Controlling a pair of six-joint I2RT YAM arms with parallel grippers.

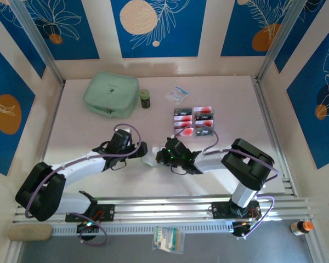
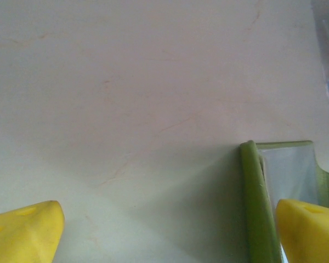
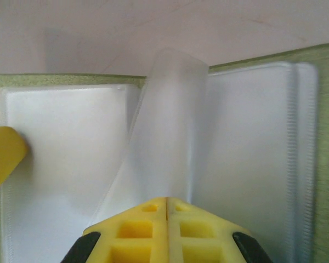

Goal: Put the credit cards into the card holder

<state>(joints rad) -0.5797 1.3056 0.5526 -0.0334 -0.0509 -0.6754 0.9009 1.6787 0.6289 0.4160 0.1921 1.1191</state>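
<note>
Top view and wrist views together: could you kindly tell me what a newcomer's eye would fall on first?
The open card holder at mid-table stands out: the right gripper pinches a clear sleeve up from it, while the open left gripper sets one finger on it. Behind lies a neat block of red-dotted and black cards; a mint pouch sits back left.

The card holder [image 1: 149, 160] sits largely covered (credit cards' [image 1: 194, 120] print unreadably small, perhaps logos).

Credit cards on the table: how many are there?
8 or so: the credit cards lie packed in two columns near the white-and-blue sachet; overlapping ones may be hidden.
</note>
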